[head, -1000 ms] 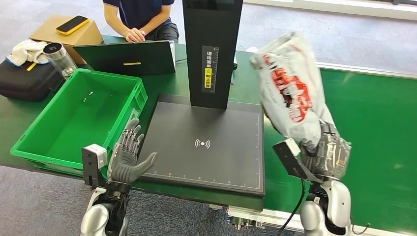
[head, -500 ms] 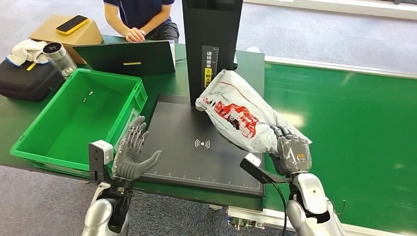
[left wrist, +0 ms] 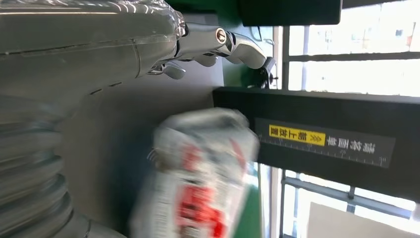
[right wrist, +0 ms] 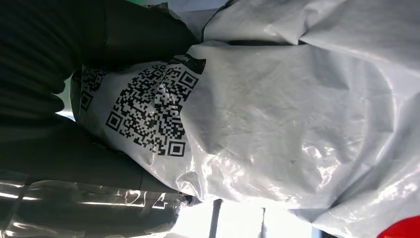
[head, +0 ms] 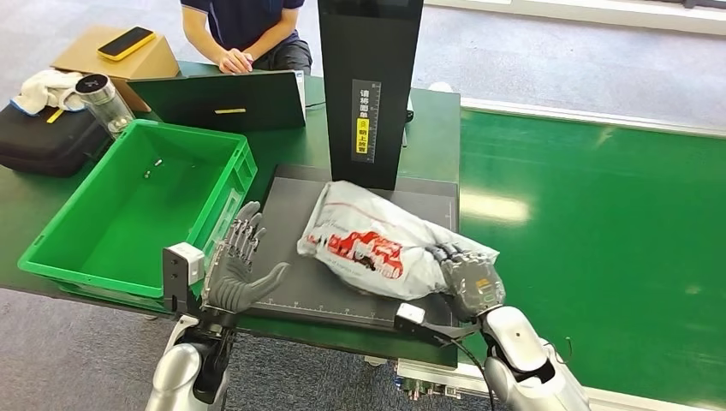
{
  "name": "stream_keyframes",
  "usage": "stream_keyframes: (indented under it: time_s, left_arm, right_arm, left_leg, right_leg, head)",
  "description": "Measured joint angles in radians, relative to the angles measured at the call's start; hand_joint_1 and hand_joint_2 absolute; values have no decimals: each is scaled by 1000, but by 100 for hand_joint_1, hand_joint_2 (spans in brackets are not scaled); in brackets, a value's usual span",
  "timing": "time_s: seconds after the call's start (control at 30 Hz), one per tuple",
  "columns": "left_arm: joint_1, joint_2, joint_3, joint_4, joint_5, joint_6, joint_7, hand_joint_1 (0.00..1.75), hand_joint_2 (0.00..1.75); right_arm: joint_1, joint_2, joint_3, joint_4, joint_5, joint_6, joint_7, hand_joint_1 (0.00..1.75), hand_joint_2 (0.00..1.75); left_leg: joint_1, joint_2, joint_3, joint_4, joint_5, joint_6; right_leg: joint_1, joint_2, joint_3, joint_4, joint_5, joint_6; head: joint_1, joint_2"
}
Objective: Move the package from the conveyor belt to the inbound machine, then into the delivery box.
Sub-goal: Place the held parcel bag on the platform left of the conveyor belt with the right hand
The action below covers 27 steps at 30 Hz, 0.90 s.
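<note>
My right robot hand grips the package, a grey plastic mailer with red print, by its near end. The bag lies across the black platform of the inbound machine, covering most of its middle, far end just in front of the black upright column. Can't tell if the bag is fully resting on the plate or partly lifted. Right wrist view: crumpled grey film with a QR code label, pressed close to the hand.

My left robot hand holds nothing, fingers spread, palm turned toward the package, hovering at the platform's near left corner, just beside the green delivery box. Left wrist view shows the package blurred, in front of the column's yellow label.

Green conveyor belt to the right of the machine. On the counter behind: laptop, black case, jar, cardboard box with a phone on top. A person sits at the far side.
</note>
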Motion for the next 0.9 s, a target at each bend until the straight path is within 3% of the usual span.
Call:
stream_keyframes:
  time_s: [0.2,0.43,0.47,0.57,0.6,0.9]
  left_arm:
    - [-26,5,-30,31,10,2,-1,0,175]
    - [-42,14,-54,64,28,5,-14,0,175]
    - [-45,15,-55,69,30,7,-16,0,175]
    - [-49,18,-60,78,32,11,-20,0,175]
    - [-49,19,-60,81,33,12,-20,0,175]
    - [-49,24,-69,88,37,17,-21,0,175]
  right_arm:
    - [-61,-69,224,53,-123,-58,-53,175,175]
    - [-69,-117,390,42,-182,-177,-90,175,175]
    - [-68,-119,409,40,-186,-191,-92,154,175]
    - [-67,-125,447,40,-187,-223,-80,24,175]
    - [-67,-126,454,41,-184,-230,-68,0,175]
    - [-77,-127,470,58,-161,-245,-7,0,175]
  left_leg:
    - [0,0,0,0,0,0]
    - [0,0,0,0,0,0]
    - [0,0,0,0,0,0]
    - [0,0,0,0,0,0]
    - [0,0,0,0,0,0]
    - [0,0,1,0,0,0]
  right_leg:
    - [0,0,0,0,0,0]
    - [0,0,-1,0,0,0]
    - [0,0,-1,0,0,0]
    - [0,0,0,0,0,0]
    - [0,0,0,0,0,0]
    - [0,0,0,0,0,0]
  head:
    - [0,0]
    - [0,0]
    - [0,0]
    - [0,0]
    - [0,0]
    - [0,0]
